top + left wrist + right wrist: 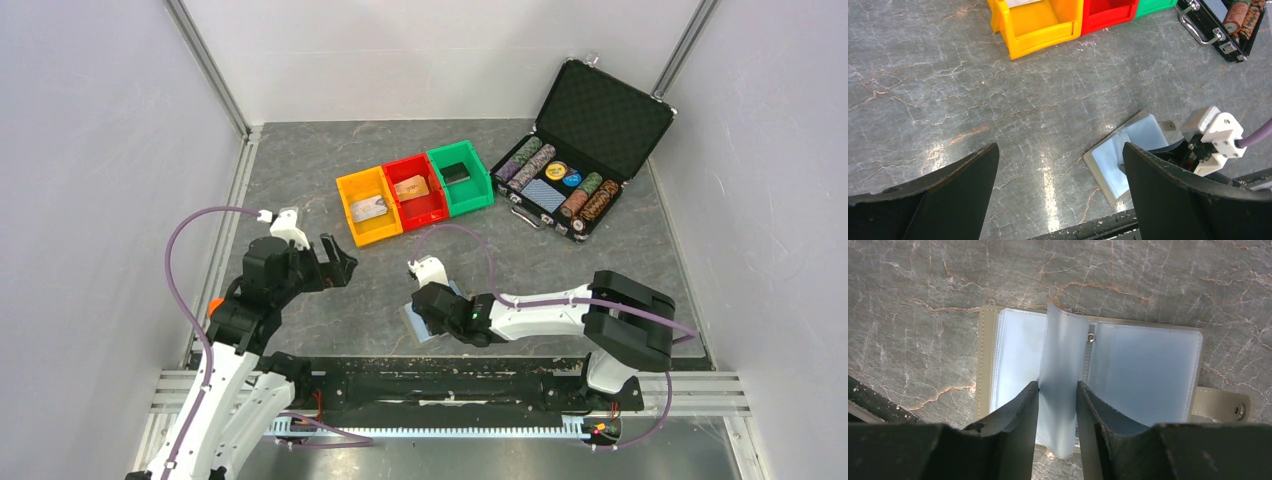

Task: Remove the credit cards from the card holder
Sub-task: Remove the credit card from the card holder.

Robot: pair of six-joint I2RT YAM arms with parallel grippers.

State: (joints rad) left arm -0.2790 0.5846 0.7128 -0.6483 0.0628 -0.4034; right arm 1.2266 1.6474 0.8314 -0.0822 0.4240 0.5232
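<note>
The card holder [1143, 365] lies open and flat on the grey marble table, beige-grey rim, light-blue clear sleeves inside. It also shows in the top view [413, 322] and in the left wrist view [1120, 155]. One loose sleeve page [1063, 355] stands up from the spine. My right gripper [1058, 390] sits low over the holder, its fingers a narrow gap apart with that page between them. I see no card in the visible sleeves. My left gripper [1058, 165] is wide open and empty, hovering left of the holder [338, 262].
Yellow bin [352, 222], red bin [430, 212] and green bin [478, 192] stand side by side at the back, each with a card in it. An open black chip case [600, 115] lies at the back right. The table's black front rail [1083, 230] is close to the holder.
</note>
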